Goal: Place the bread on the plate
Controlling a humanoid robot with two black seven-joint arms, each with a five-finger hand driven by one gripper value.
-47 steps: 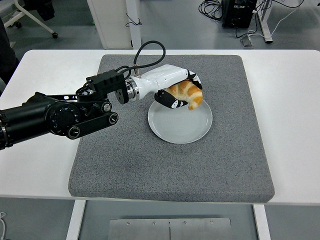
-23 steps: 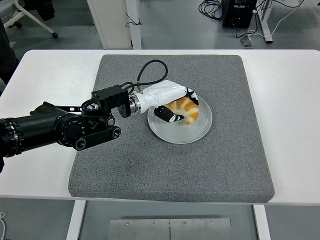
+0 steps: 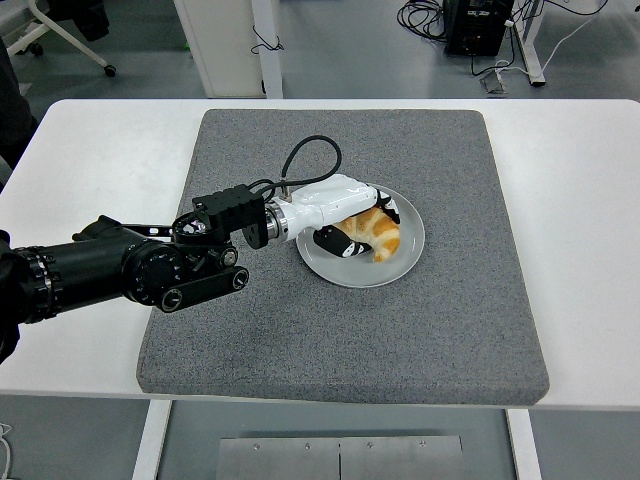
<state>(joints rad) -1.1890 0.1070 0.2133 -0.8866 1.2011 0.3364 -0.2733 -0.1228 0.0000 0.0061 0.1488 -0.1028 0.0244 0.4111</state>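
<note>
The croissant (image 3: 378,233) is now held low over the middle of the grey plate (image 3: 405,262), and it appears to rest on or just above the plate's surface; contact cannot be confirmed from this height. It is gripped by the left hand (image 3: 350,220), whose white shell lies across the pastry's upper left side while the dark fingertips (image 3: 343,243) are curled beneath its near edge. The grip has not been released.

Compared with a second ago, the croissant has been lowered and brought toward the near side. It was then carried above the plate's far rim, with part of it overhanging the grey mat (image 3: 300,330); half a second ago it was already inside the rim but higher up. The left arm (image 3: 130,270) has been drawn down and toward the table's near edge in step with it, and the black cable (image 3: 305,160) at the wrist has been looped up more tightly.

For the task this is judged to mean that carrying is finished and only the release is left. The fingers need to be opened and the hand withdrawn without the croissant being dragged off the plate; a catch on the curled fingertips under the pastry is the likeliest fault. The plate itself has not been shifted on the mat. The right arm is not seen anywhere over the white table (image 3: 580,200).
</note>
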